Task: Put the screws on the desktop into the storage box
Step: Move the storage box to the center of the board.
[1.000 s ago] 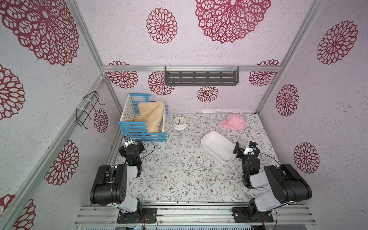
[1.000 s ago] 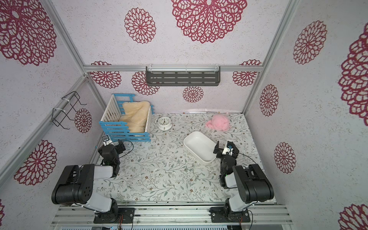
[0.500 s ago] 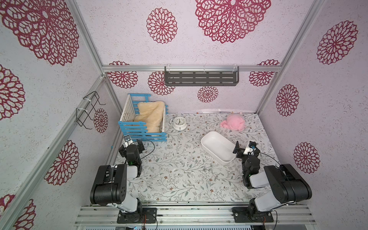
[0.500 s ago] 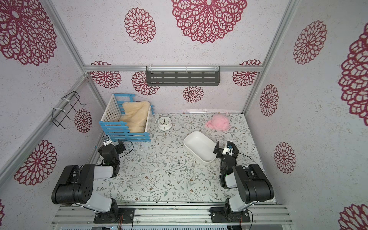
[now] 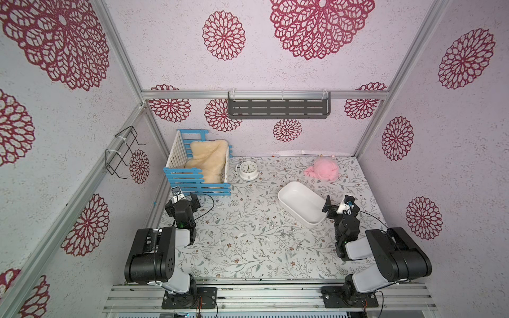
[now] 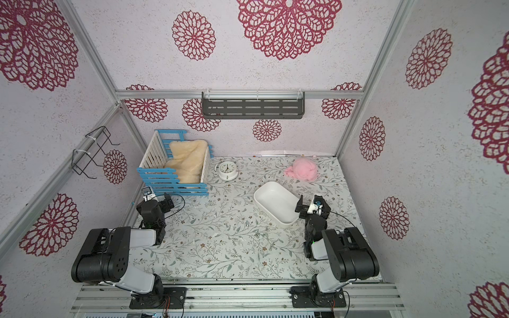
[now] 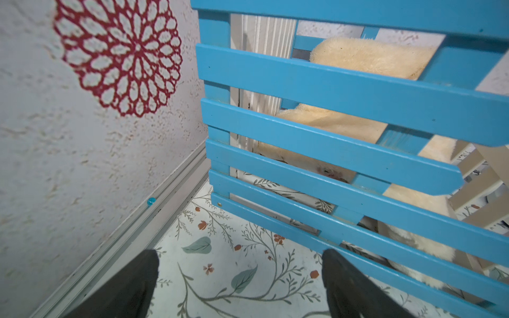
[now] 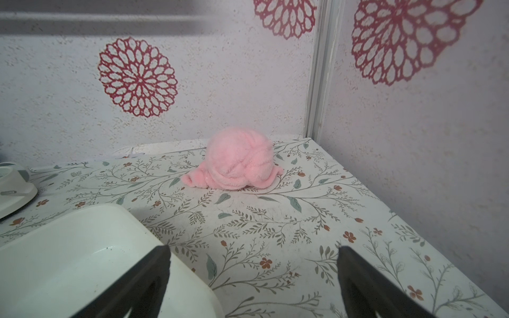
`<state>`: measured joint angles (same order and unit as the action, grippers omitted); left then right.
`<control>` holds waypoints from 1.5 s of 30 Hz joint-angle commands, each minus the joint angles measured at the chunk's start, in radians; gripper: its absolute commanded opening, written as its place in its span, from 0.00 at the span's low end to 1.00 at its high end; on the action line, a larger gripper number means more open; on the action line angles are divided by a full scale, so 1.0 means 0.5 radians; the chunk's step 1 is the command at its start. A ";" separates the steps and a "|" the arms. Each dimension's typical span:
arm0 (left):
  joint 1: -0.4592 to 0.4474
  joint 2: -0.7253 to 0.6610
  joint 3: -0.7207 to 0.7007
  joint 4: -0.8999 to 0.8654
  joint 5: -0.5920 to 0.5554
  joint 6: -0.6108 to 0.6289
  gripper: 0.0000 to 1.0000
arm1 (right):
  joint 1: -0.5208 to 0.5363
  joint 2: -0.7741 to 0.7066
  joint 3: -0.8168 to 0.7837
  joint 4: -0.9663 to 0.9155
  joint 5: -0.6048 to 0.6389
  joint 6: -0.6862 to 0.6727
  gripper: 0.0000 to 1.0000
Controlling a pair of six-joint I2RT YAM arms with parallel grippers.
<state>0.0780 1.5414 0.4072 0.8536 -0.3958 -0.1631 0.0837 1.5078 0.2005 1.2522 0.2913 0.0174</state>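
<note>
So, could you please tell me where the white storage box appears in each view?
Top view: storage box right of centre, pink cloth behind it.
Top view: same spot, slightly nearer centre.
Left wrist: not in it.
Right wrist: close in front, pink cloth beyond.
Shared landmark: the pink cloth.

The shallow white rectangular plastic storage box (image 5: 298, 202) (image 6: 275, 202), right of centre in both top views, has smooth walls with a soft sheen. The flat pale-grey bench (image 5: 248, 261) printed with leafy vines looks smooth and matt (faint scuffs show in the right wrist view). The tiny silver-grey metal screws (image 5: 283, 235) on it glint. The blue-and-white slatted crate (image 5: 198, 187), left of centre, looks like satin-painted wood and holds a cream fleecy cloth (image 5: 206, 159). The fluffy pink cloth (image 8: 237, 165) has a plush pile. The rosette-printed walls (image 8: 220, 96) are rough and grainy.
</note>
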 commanded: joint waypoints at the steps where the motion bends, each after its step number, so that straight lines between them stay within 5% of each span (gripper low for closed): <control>1: -0.049 -0.215 0.125 -0.275 -0.052 0.059 0.97 | 0.034 -0.265 0.274 -0.503 0.028 -0.015 0.99; 5: -0.201 -0.600 0.342 -0.816 -0.293 0.032 0.97 | 0.050 -0.592 0.525 -1.040 0.115 -0.002 0.99; 9: -0.248 -0.773 0.789 -1.702 -0.156 -0.227 0.97 | 0.072 -0.780 0.891 -1.952 0.333 0.371 0.99; 14: -0.296 -0.749 1.256 -2.488 0.302 -0.341 0.98 | 0.096 -0.835 1.304 -3.138 0.210 0.943 0.99; 18: -0.331 -0.556 1.575 -2.920 0.767 -0.314 0.96 | 0.107 -0.955 1.349 -3.600 -0.085 1.276 0.99; 20: -0.401 -0.388 1.756 -3.102 0.941 -0.280 0.92 | 0.114 -1.047 1.326 -3.720 -0.179 1.389 0.99; 27: -0.738 0.141 2.358 -3.405 1.029 -0.232 0.90 | 0.121 -1.082 1.246 -3.839 -0.358 1.444 0.99; 40: -1.018 1.693 4.241 -4.055 1.434 -0.212 0.77 | 0.127 -1.162 1.057 -3.820 -0.616 1.622 0.96; 45: -1.088 1.860 4.303 -4.014 1.539 -0.235 0.75 | 0.130 -1.150 1.018 -3.792 -0.641 1.703 0.94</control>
<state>-0.4416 2.4580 2.5229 -1.1023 0.3107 -0.2852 0.1429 0.9379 0.7128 -0.6609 -0.0086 0.8253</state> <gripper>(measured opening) 0.750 0.946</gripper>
